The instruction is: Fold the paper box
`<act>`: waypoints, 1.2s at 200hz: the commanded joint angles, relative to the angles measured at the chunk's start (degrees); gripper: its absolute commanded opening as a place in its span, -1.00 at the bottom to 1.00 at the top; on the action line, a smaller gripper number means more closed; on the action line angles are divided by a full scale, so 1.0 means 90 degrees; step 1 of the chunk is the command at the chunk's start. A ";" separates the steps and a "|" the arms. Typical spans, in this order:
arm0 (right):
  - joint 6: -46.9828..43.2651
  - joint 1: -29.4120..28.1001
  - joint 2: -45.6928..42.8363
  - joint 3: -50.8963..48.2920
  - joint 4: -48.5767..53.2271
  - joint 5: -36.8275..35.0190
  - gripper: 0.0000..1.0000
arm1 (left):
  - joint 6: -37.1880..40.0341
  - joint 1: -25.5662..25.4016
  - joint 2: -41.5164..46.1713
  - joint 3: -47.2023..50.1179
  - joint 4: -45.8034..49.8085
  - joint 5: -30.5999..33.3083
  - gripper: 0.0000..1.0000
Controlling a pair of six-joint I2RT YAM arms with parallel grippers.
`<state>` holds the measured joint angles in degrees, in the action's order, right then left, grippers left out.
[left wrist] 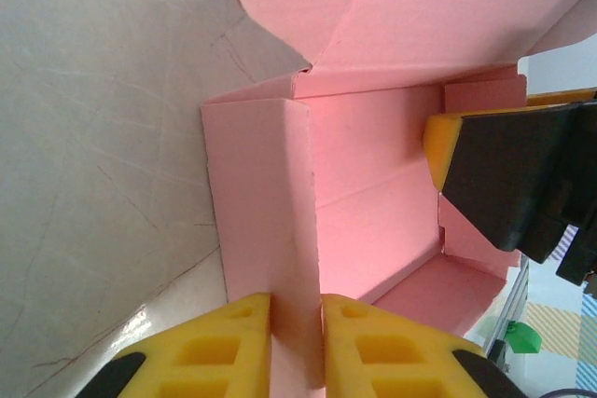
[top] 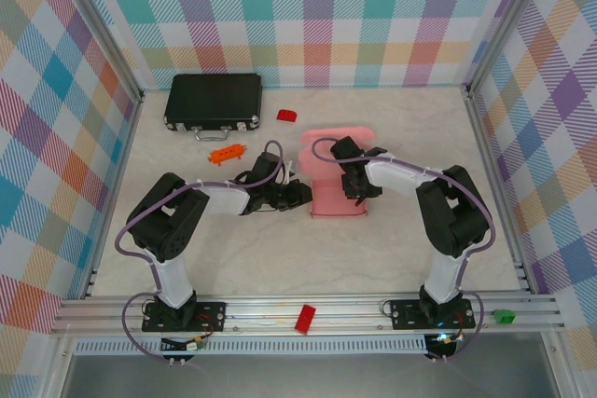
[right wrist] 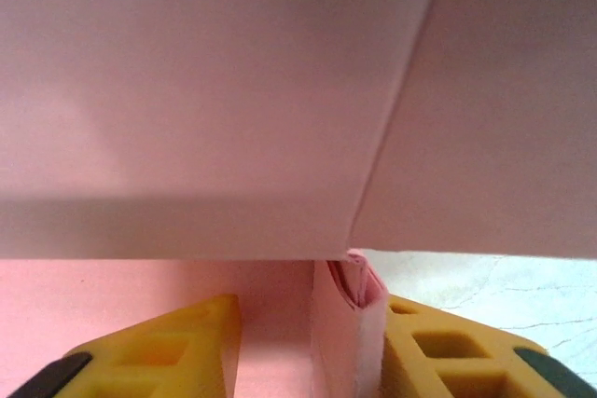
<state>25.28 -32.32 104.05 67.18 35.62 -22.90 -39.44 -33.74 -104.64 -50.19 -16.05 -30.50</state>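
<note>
The pink paper box [top: 334, 182] stands half-folded in the middle of the table, with its lid flap raised at the back. My left gripper [top: 300, 195] is at its left side. In the left wrist view my left gripper [left wrist: 297, 309] is shut on the box's upright left wall [left wrist: 266, 212]. My right gripper [top: 360, 189] reaches down at the box's right side. In the right wrist view my right gripper [right wrist: 311, 309] is open astride the doubled-over right wall [right wrist: 350, 342]. The right finger touches that wall and the left finger stands apart. The lid flap [right wrist: 233, 90] hangs close above.
A black hard case [top: 215, 102] lies at the back left. A small red block [top: 286, 116] sits beside it and an orange piece [top: 229, 152] lies nearer. Another red block [top: 305, 318] rests on the front rail. Checked walls enclose three sides.
</note>
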 commanded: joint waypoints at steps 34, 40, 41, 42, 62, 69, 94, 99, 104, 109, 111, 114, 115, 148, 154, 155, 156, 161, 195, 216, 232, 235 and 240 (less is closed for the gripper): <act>0.0155 0.0142 -0.0186 -0.0225 0.0042 0.0000 0.08 | 0.0100 -0.0105 0.0139 -0.0061 0.0420 0.0097 -0.42; 0.0150 0.0162 -0.0202 -0.0263 0.0033 0.0009 0.09 | 0.0115 -0.0110 0.0177 -0.0056 0.0440 0.0120 -0.38; 0.0150 0.0162 -0.0208 -0.0270 0.0030 0.0012 0.09 | 0.0120 -0.0105 0.0184 -0.0057 0.0448 0.0129 -0.37; 0.0150 0.0168 -0.0216 -0.0273 0.0033 0.0008 0.10 | 0.0122 -0.0107 0.0192 -0.0057 0.0452 0.0133 -0.37; 0.0112 0.0233 -0.0394 -0.0461 -0.0109 0.0149 0.14 | 0.0167 -0.0109 0.0303 -0.0052 0.0514 0.0178 -0.25; 0.0088 0.0263 -0.0478 -0.0527 -0.0162 0.0220 0.17 | 0.0177 -0.0109 0.0342 -0.0047 0.0524 0.0199 -0.17; -0.0119 0.0269 -0.0751 -0.0711 -0.0333 0.0413 0.27 | 0.0254 -0.0109 0.0554 0.0062 0.0502 0.0312 0.12; -0.0140 0.0270 -0.0817 -0.0750 -0.0343 0.0431 0.28 | 0.0273 -0.0109 0.0618 0.0087 0.0518 0.0368 0.17; -0.0165 0.0270 -0.0874 -0.0794 -0.0369 0.0457 0.30 | 0.0298 -0.0109 0.0669 0.0110 0.0532 0.0413 0.23; -0.0190 0.0270 -0.0943 -0.0834 -0.0401 0.0487 0.31 | 0.0336 -0.0109 0.0720 0.0123 0.0566 0.0452 0.27; -0.0198 0.0270 -0.0965 -0.0853 -0.0410 0.0499 0.32 | 0.0358 -0.0109 0.0743 0.0124 0.0591 0.0470 0.29; -0.0201 0.0270 -0.1007 -0.0874 -0.0424 0.0511 0.33 | 0.0381 -0.0109 0.0769 0.0127 0.0625 0.0498 0.31; -0.0206 0.0265 -0.1020 -0.0878 -0.0433 0.0517 0.33 | 0.0389 -0.0109 0.0778 0.0128 0.0643 0.0508 0.32; -0.0290 0.0293 -0.1520 -0.1073 -0.0656 0.0842 0.38 | 0.0749 -0.0111 0.1180 0.0031 0.1262 0.0951 0.51; -0.0334 0.0308 -0.1629 -0.1121 -0.0736 0.0938 0.38 | 0.0850 -0.0104 0.1269 -0.0005 0.1445 0.1069 0.53; -0.0341 0.0314 -0.1654 -0.1124 -0.0750 0.0950 0.38 | 0.0870 -0.0107 0.1287 -0.0022 0.1482 0.1069 0.53; -0.0349 0.0316 -0.1676 -0.1130 -0.0762 0.0971 0.38 | 0.0898 -0.0108 0.1295 -0.0040 0.1526 0.1106 0.53; -0.0377 0.0343 -0.1771 -0.1171 -0.0826 0.1069 0.37 | 0.1013 -0.0109 0.1387 -0.0100 0.1742 0.1266 0.56; -0.0627 0.0621 -0.2392 -0.1287 -0.1044 0.1527 0.38 | 0.1842 -0.0111 0.1984 -0.0595 0.3197 0.2524 0.73; -0.0895 0.0980 -0.2713 -0.1365 -0.1134 0.1745 0.39 | 0.2317 -0.0091 0.2066 -0.1031 0.3974 0.3146 0.77; -0.1195 0.1430 -0.2866 -0.1380 -0.1233 0.2171 0.39 | 0.2626 -0.0009 0.1944 -0.1437 0.4275 0.3162 0.78; -0.1254 0.1528 -0.2891 -0.1372 -0.1246 0.2236 0.38 | 0.2691 0.0018 0.1898 -0.1508 0.4346 0.3151 0.77; -0.1352 0.1686 -0.2908 -0.1355 -0.1275 0.2370 0.37 | 0.2772 0.0058 0.1820 -0.1679 0.4459 0.3114 0.77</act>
<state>18.22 -22.06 79.79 55.81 26.50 -7.90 -21.37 -34.02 -87.57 -60.01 14.98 -6.66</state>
